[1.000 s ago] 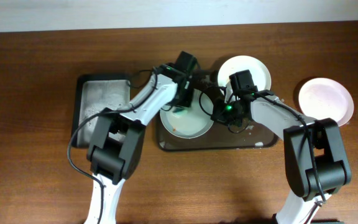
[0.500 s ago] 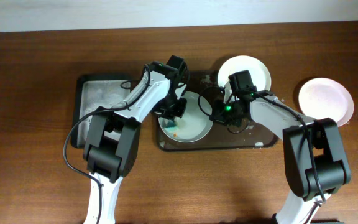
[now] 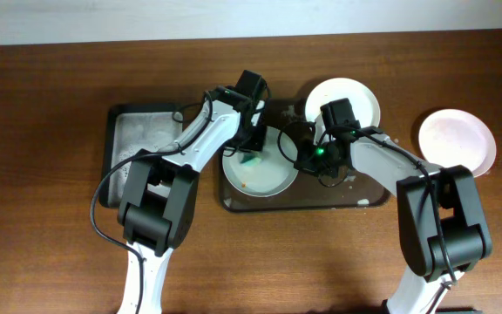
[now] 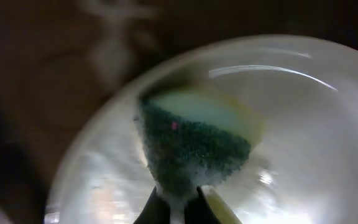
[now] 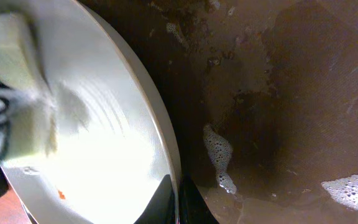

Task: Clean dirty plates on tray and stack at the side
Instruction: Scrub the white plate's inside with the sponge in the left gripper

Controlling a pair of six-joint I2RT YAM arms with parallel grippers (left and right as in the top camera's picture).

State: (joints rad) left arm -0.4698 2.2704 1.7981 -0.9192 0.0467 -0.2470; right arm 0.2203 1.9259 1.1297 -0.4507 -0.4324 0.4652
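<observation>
Left hand [image 4: 179,200]: mine, fingers pinched together on the narrow end of a green-faced sponge [image 4: 191,146], its green face uppermost, pressed onto the wet inside of the first plate [image 4: 297,124]. Right hand [image 5: 178,198]: mine, clamped on that plate's right rim; I judge it is steadying the plate. First plate: white, shallow, lying in the left half of the tray [image 5: 278,93]; glossy with water; one small orange speck [image 5: 60,194] near its edge, so not yet clean. Tray: dark, raised rim, floor wet, with patches of suds [image 5: 219,158]. Second plate [image 3: 351,98]: white, at the tray's far right corner, overhanging the rim; whether it is dirty I cannot tell from above. Third plate [image 3: 457,141]: off the tray, on the bench [image 3: 42,253] well to my right, with a faint pinkish film; I take it for the start of the side stack. Narrow tray [image 3: 142,144]: grey soapy inside, on the bench beside the big tray, on my left. Progress, as I judge it: one plate out, one under the sponge, one waiting. Scrubbing, lifting over and stacking remain for two.
</observation>
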